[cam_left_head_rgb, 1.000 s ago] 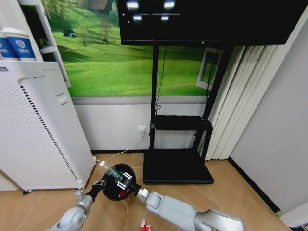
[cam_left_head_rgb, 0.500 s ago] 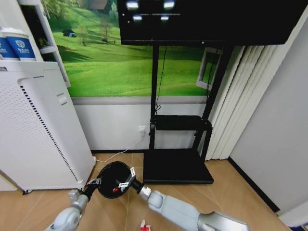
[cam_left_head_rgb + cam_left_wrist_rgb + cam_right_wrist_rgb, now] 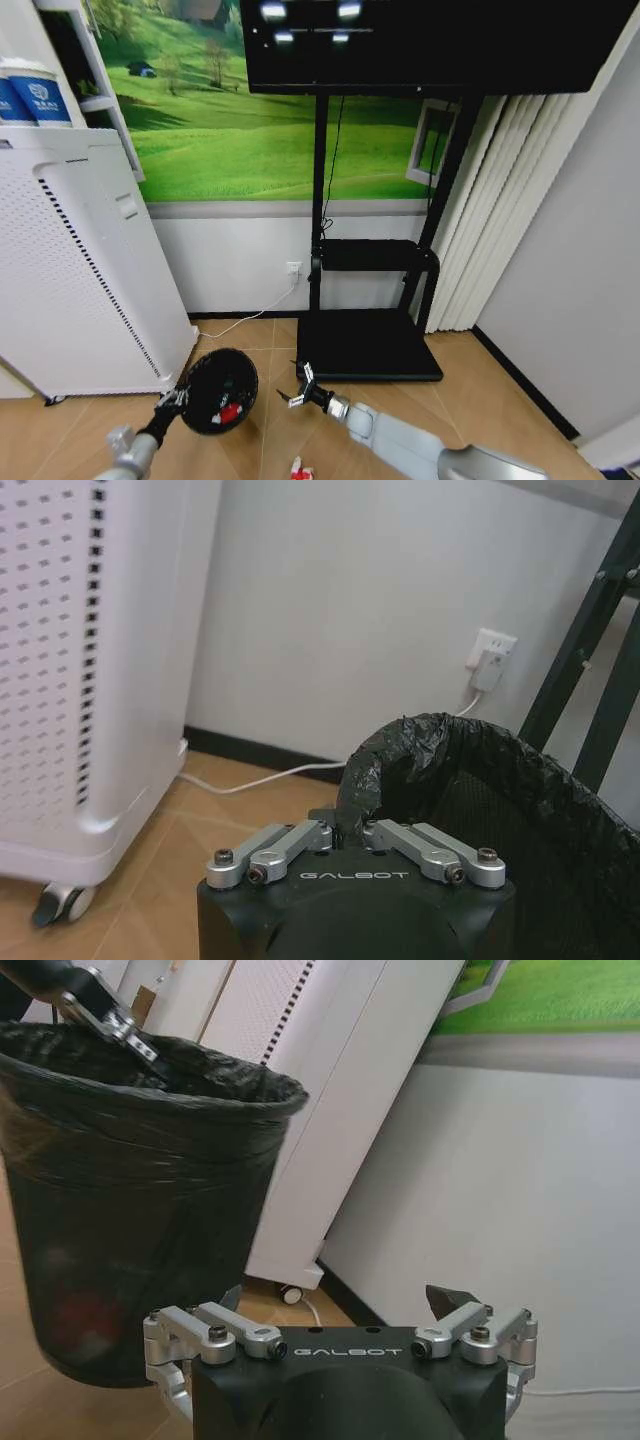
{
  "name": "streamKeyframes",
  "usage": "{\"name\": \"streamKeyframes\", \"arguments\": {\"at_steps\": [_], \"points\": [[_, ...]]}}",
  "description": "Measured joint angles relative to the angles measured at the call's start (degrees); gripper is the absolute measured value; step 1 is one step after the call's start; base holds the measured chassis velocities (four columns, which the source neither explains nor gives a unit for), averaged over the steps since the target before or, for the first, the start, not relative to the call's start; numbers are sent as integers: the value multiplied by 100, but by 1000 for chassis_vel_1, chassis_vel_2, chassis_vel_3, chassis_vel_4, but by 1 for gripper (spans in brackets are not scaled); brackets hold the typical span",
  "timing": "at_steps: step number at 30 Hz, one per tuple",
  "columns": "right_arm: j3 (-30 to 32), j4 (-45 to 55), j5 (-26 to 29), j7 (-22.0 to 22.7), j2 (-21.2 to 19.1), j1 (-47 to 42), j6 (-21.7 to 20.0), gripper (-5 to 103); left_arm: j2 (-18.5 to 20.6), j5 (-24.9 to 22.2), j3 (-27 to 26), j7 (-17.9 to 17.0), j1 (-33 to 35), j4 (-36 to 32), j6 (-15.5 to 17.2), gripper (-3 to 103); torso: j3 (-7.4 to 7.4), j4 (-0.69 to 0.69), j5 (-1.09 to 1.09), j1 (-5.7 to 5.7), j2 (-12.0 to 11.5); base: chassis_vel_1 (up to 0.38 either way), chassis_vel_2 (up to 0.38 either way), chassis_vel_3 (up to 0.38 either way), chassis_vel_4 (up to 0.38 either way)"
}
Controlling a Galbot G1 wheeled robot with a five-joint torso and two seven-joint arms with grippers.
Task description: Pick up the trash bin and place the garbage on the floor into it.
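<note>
Gripping the small round black mesh trash bin (image 3: 218, 390) by its rim, left end effector (image 3: 170, 400); right end effector (image 3: 297, 388), spread empty, sits at its three o'clock; red-and-white wrapper (image 3: 300, 468) lies at six o'clock.

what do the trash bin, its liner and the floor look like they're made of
Trash bin: seemingly black mesh, probably metal, since a red item shows faintly through its wall. The left gripper is shut on its rim.
Liner: thin glossy black plastic film, crinkled and folded over the rim.
Floor: wood or wood-look planks, tan with visible seams and a slight sheen.
</note>
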Motion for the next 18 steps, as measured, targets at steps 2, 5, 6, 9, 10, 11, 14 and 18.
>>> {"name": "streamKeyframes", "arguments": {"at_steps": [2,5,6,9,10,11,14,18], "points": [[-1,-71,-21,-2,48,-31,0,100,-70,40,-100,49,161,12,-37,6,0,0,0,0,0,0,0,0,0],[68,-188,-150,1,145,-100,0,100,-195,63,-282,129,420,48,-109,6,0,-2,1,0,0,0,0,0,0],[103,-209,-207,10,172,-126,0,100,-240,64,-335,151,503,47,-124,6,0,-3,0,0,0,0,0,0,0],[163,-226,-339,52,187,-174,0,100,-312,71,-410,179,622,21,-141,6,0,-3,0,0,0,0,0,0,0],[163,-226,-339,52,187,-174,0,100,-312,71,-410,179,622,21,-141,6,0,-3,0,0,0,0,0,0,0],[187,-224,-368,69,181,-202,1,100,-337,86,-426,180,646,-2,-147,6,0,-3,0,0,0,0,0,0,0],[229,-212,-456,100,172,-244,1,100,-368,103,-427,177,655,-32,-147,6,1,-5,0,0,0,0,0,0,0],[277,-166,-575,207,153,-301,2,100,-443,164,-388,138,629,-68,-148,6,1,-4,0,2,-1,54,-1,-38,-2]]}}
